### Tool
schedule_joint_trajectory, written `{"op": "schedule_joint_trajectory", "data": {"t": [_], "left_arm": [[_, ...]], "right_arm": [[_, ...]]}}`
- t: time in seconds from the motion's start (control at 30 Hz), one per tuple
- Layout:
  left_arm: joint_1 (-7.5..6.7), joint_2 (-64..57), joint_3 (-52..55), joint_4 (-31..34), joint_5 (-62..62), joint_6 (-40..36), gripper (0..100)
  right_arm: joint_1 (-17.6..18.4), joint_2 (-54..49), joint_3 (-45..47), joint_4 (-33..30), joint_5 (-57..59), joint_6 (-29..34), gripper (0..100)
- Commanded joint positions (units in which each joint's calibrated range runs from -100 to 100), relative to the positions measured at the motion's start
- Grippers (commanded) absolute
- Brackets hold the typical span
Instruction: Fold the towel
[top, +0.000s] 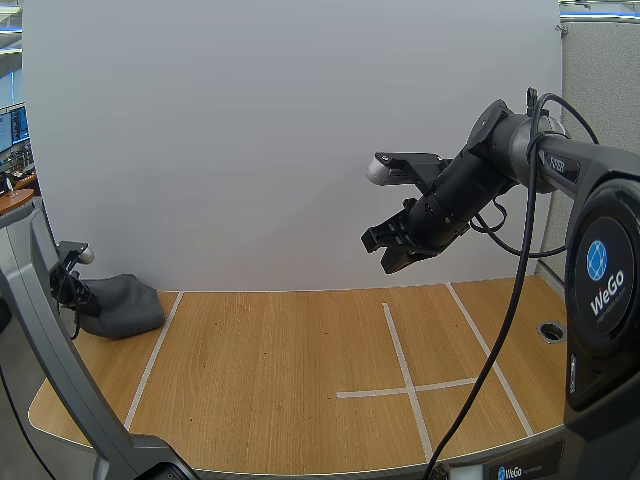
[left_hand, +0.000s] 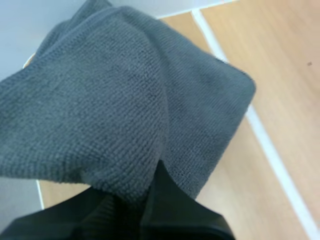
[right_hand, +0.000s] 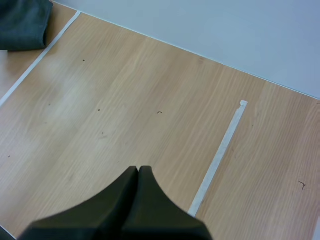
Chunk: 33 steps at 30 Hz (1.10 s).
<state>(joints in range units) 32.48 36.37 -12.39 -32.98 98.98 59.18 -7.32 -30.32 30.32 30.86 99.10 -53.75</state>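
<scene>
Your left gripper (top: 72, 268) sits low at the far left edge of the light wood-grain surface (top: 280, 380), its black fingers closed on a dark grey towel (top: 122, 305) of nubby, close-looped cloth. From the high view the towel lies bunched in a soft, rounded mound against the back wall, outside the strip of white tape (top: 150, 360) that runs down that side. In the left wrist view the towel (left_hand: 125, 100) drapes in broad, heavy folds with one rounded corner, its hem gathered down into the left gripper (left_hand: 150, 200), whose tips pinch the fabric between them. Your right gripper (top: 395, 250) hangs in the air well above the surface, far from the towel, over the crossed white tape lines (top: 400, 385). In the right wrist view its fingers (right_hand: 138, 171) lie pressed together as one dark wedge, holding nothing, with the smooth wood below and the towel (right_hand: 22, 22) lying beyond a tape line (right_hand: 37, 60).
</scene>
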Motion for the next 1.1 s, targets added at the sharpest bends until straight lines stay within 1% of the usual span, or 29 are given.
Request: {"op": "schedule_joint_trajectory", "data": {"t": [0.0,0.13,0.3,0.43,0.6,0.7,0.8,1.07], "left_arm": [[-0.11,-9.15,10.68,-4.89,1.02,4.67,0],[-0.11,-10.30,14.06,-2.99,1.02,7.58,0],[-0.11,-10.30,14.35,-0.14,1.02,12.01,0],[-1.03,-9.92,13.26,1.74,1.02,13.69,0],[-1.82,-7.05,8.34,2.00,1.02,13.69,0],[-1.82,-4.86,3.82,2.68,1.02,13.24,0],[-1.82,-2.50,-0.73,5.00,1.02,12.50,0],[-1.82,0.73,-4.83,5.86,1.02,12.49,0]], "right_arm": [[-0.31,-0.99,0.09,0.57,-2.92,-1.37,0],[-0.31,-0.99,0.09,0.57,-2.92,-2.57,0],[-0.31,-0.99,0.09,0.57,-3.09,-2.56,0],[-0.31,-0.99,0.09,0.57,-3.28,-2.56,0],[-0.31,-0.99,0.09,0.57,-1.78,-2.15,0],[-0.31,-0.99,0.09,0.57,-0.18,-2.15,0],[-0.31,-0.99,0.09,0.57,-0.17,-1.00,0],[-0.31,-0.99,0.09,0.57,-0.17,-0.73,0]]}}
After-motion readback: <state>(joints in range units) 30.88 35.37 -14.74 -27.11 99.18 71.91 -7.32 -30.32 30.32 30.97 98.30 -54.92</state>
